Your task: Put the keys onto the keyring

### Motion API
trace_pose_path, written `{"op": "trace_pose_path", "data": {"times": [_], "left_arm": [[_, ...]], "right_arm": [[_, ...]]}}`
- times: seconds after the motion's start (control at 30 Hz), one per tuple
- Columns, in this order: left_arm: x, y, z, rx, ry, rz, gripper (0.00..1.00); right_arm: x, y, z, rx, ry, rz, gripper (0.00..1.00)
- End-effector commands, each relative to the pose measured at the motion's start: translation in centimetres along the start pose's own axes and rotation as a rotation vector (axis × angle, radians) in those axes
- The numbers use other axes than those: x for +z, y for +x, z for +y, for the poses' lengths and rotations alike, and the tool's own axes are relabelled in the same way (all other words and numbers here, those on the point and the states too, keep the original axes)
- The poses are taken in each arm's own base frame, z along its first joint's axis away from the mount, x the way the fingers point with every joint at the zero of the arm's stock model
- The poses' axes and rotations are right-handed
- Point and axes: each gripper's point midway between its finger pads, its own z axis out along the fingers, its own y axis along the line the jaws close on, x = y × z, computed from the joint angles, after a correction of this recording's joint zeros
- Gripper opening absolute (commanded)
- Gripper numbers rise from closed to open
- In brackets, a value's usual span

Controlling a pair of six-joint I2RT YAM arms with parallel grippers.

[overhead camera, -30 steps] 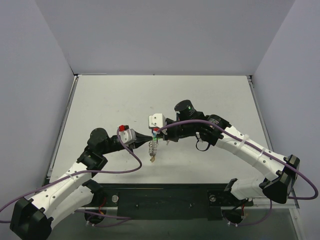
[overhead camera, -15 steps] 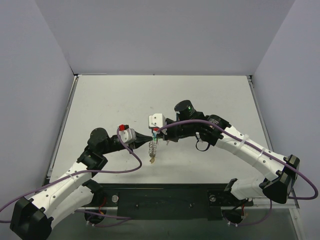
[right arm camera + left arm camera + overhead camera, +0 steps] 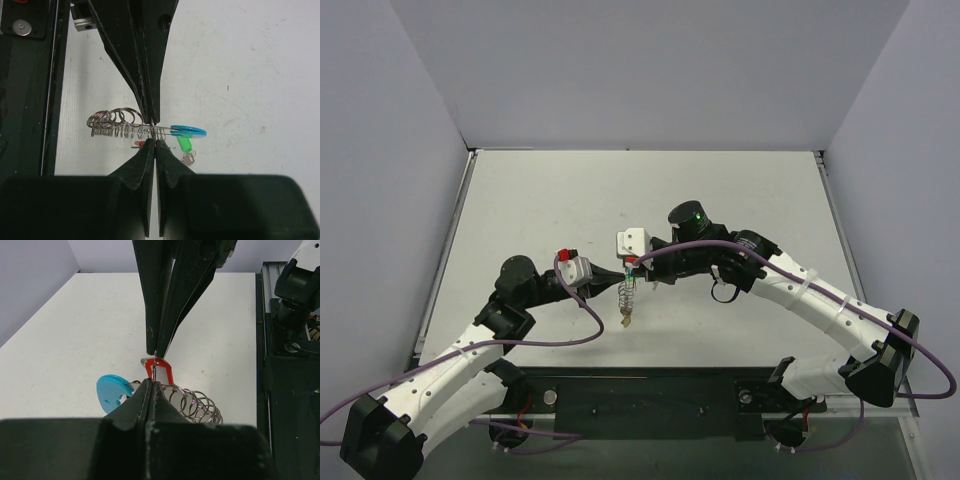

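The left hand [image 3: 151, 386] is pinched shut on the keyring [image 3: 197, 406], held up over the middle of the bench [image 3: 75, 315]. The right hand [image 3: 152, 144], tip to tip with it, is shut too, apparently on the red key [image 3: 163, 373]. The green key [image 3: 186, 145] seems hung beside the blue tag [image 3: 189, 131] already; red looks mid-threading, and the black key is out of sight.

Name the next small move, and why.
Probably the right gripper nudges the red key further along the keyring while the left gripper holds: both are shut tip to tip there, and the green key already hangs by the blue tag.
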Motion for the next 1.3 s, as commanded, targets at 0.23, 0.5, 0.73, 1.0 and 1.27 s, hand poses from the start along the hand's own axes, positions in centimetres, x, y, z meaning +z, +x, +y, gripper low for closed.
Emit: {"op": "trace_pose_path", "data": {"times": [0.23, 0.5, 0.73, 1.0, 1.27], "left_arm": [[0.2, -3.9, -0.1, 0.077, 0.024, -0.109, 0.00], [0.1, -4.3, 0.0, 0.070, 0.016, -0.128, 0.00], [0.0, -4.4, 0.0, 0.067, 0.011, -0.139, 0.00], [-0.2, -4.7, 0.3, 0.068, -0.001, -0.151, 0.00], [-0.3, -4.8, 0.5, 0.059, -0.011, -0.159, 0.00]], "right_arm": [[0.2, -1.4, 0.0, -0.021, 0.002, -0.054, 0.00], [0.1, -1.6, 0.0, -0.010, 0.003, -0.065, 0.00], [0.0, -1.9, -0.1, 0.007, 0.004, -0.079, 0.00], [-0.2, -2.0, -0.2, 0.025, 0.007, -0.092, 0.00], [-0.2, -2.1, -0.2, 0.037, 0.005, -0.101, 0.00]]}}
